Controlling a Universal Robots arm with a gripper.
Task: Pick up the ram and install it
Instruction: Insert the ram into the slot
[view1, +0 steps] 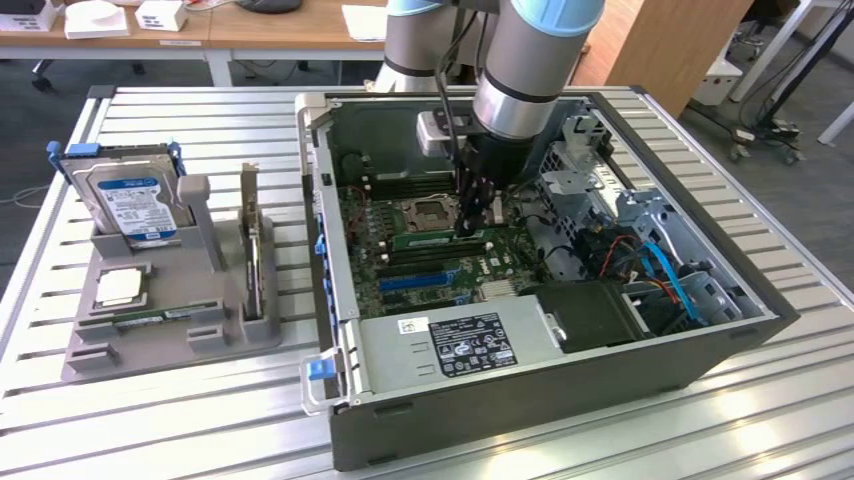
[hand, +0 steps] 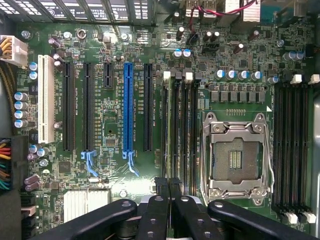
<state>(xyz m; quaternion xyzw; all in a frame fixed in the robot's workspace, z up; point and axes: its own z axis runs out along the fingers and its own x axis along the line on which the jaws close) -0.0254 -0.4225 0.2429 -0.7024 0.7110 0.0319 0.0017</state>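
Reaching down from the far side into an open dark grey metal computer case (view1: 534, 410), a silver and pale blue robot arm (view1: 527, 70) holds its black gripper (view1: 467, 228) low over the green motherboard (view1: 387, 265). In the wrist view the gripper (hand: 168, 186) has its two black fingertips (hand: 161, 187) pressed together, with the thin edge of the ram pinched between them. They hover over a bank of long black memory slots (hand: 180, 130), between a bright blue expansion slot (hand: 128, 107) and the square silver processor socket (hand: 235, 160).

In the exterior view the ram (view1: 427, 241), a long, narrow green circuit-board stick with a pale label, stands on edge just near of the processor socket (view1: 427, 210). It sits just to the exterior view's left of the gripper. The fingertips touch it.

A silver power supply box with a black and white label (view1: 454, 345) fills the near part of the case. On the slatted metal table (view1: 160, 430), at the exterior view's left, is a grey plastic holder (view1: 147, 345). It carries an upright silver hard drive with a blue and white label (view1: 134, 205), a dark expansion card on edge (view1: 250, 240), and a second thin green strip (view1: 160, 317) lying near its front.
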